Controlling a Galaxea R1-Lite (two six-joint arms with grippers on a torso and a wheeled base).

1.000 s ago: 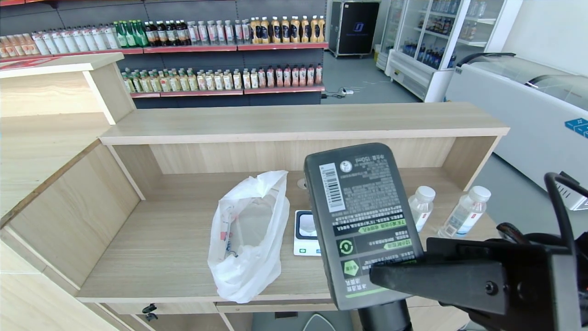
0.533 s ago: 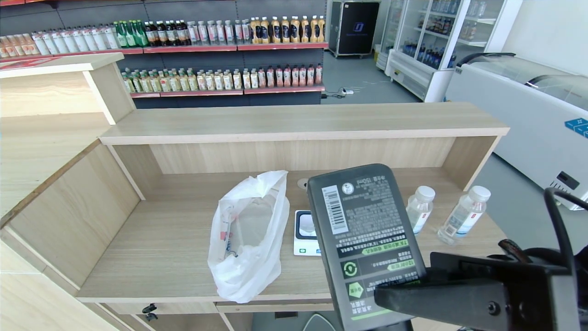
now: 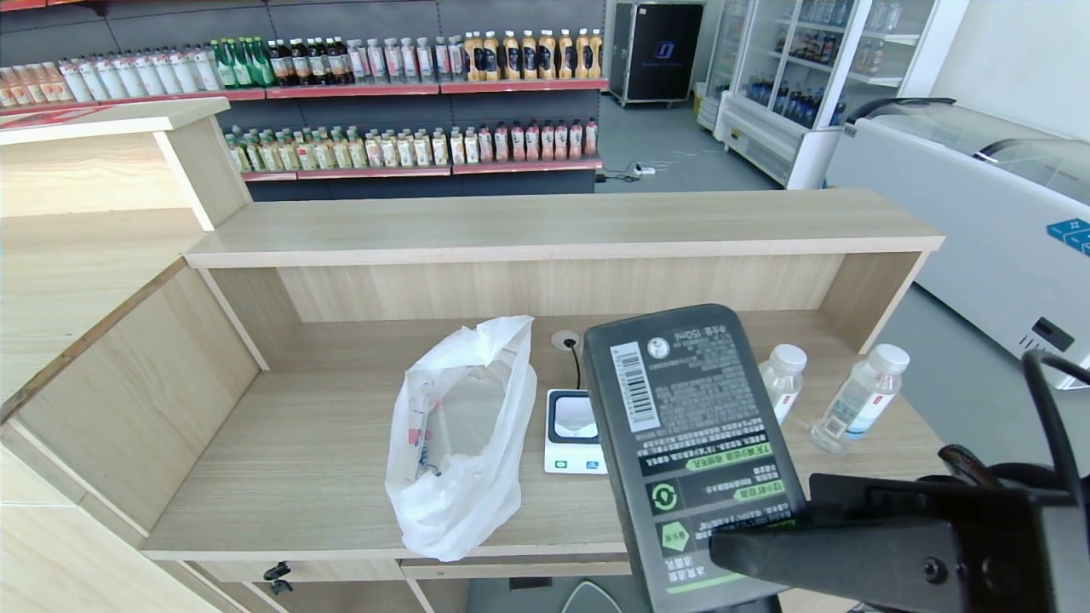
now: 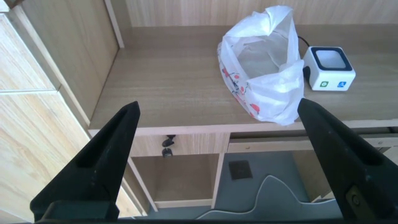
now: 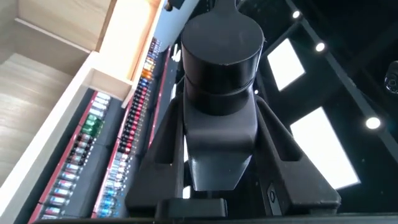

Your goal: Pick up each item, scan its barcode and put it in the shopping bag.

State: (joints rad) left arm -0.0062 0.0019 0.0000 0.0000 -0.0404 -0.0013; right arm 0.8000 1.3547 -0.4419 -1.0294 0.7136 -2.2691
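Shop table (image 3: 281, 460): right end effector (image 3: 741, 545) is clamping the bottle (image 3: 694, 426), barcode (image 3: 637, 385) facing up; advise turning it toward the scanner (image 3: 572, 426). Left end effector (image 4: 219, 109) is hanging open, empty.

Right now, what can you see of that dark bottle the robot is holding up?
The dark bottle is flat-faced with rounded corners, apparently matte plastic, held upside down: its print is inverted and its round black cap points down. A white barcode sticker sits near its upper left corner, green labels lower. The right gripper clamps its lower part. It hangs slightly tilted above the front edge of the counter, right of the white scanner, touching nothing else.
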